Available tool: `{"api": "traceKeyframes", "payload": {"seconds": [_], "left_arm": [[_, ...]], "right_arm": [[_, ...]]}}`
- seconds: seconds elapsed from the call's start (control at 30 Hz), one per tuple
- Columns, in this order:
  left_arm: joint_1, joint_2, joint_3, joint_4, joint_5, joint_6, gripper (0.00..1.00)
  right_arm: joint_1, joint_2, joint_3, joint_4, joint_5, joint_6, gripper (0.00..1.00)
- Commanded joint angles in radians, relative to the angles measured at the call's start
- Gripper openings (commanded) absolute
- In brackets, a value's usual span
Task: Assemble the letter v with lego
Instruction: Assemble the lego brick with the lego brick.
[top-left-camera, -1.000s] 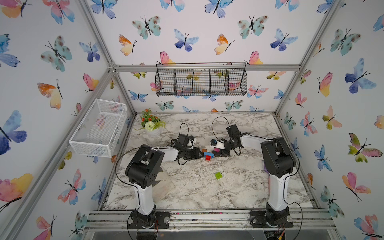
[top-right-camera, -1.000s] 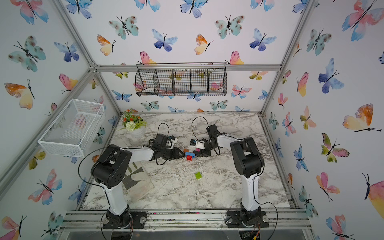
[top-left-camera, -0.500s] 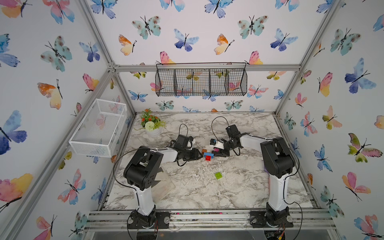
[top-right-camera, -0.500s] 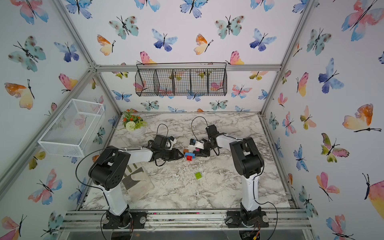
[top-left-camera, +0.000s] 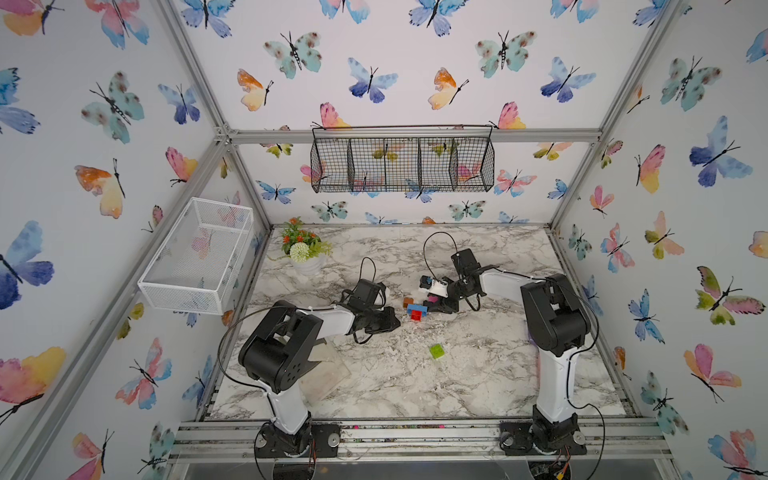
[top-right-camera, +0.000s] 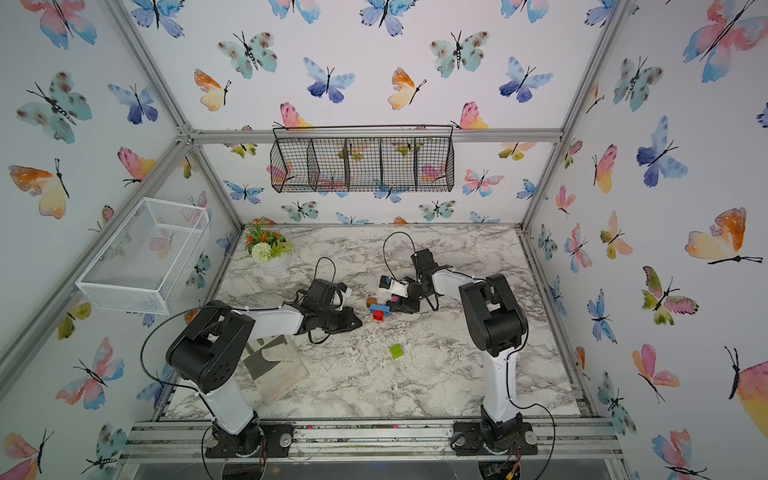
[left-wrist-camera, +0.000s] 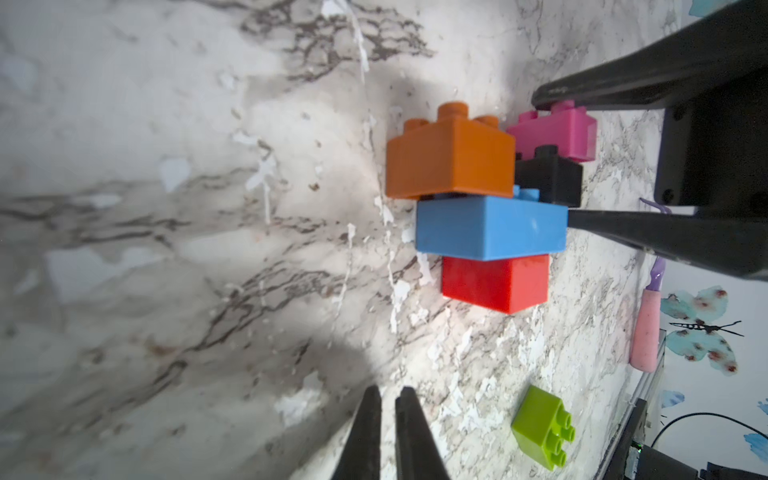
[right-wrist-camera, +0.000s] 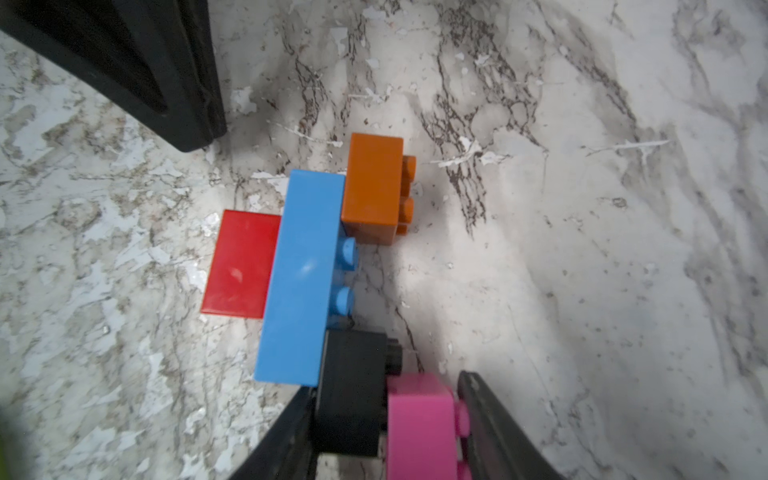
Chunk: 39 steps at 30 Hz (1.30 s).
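Observation:
The lego lies flat on the marble as a joined piece in both top views (top-left-camera: 415, 309) (top-right-camera: 377, 309). A red brick (right-wrist-camera: 241, 266) sits under the blue bar (right-wrist-camera: 303, 274), with an orange brick (right-wrist-camera: 372, 187) at one end and a black brick (right-wrist-camera: 353, 395) at the other. A pink brick (right-wrist-camera: 419, 415) sits on the black one. My right gripper (right-wrist-camera: 386, 411) is shut across the black and pink bricks. My left gripper (left-wrist-camera: 388, 399) is shut on nothing, a short way from the piece. A lime-green brick (top-left-camera: 436, 351) lies alone nearer the front.
A flower pot (top-left-camera: 303, 249) stands at the back left. A clear plastic box (top-left-camera: 328, 365) lies by the left arm's base. A white wire basket (top-left-camera: 195, 253) and a black one (top-left-camera: 403, 164) hang on the walls. A pink-handled scraper (left-wrist-camera: 644, 332) rests at the table's edge.
The left gripper's jaws have closed with nothing between them. The right gripper has tightened slightly on the black and pink bricks.

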Motion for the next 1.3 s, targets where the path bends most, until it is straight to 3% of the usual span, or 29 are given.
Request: {"api": "traceKeyframes", "payload": {"seconds": [0.0,1.27], "left_arm": [[-0.015,0.02,0.035,0.0,-0.052,-0.028,0.09],[-0.051,0.087,0.08,0.046,-0.062,-0.062,0.07]], "right_arm": [[0.005,0.019,0.022,-0.026,0.007,0.017,0.53],[0.004,0.068,0.074,-0.111,-0.01,0.007,0.43]]}}
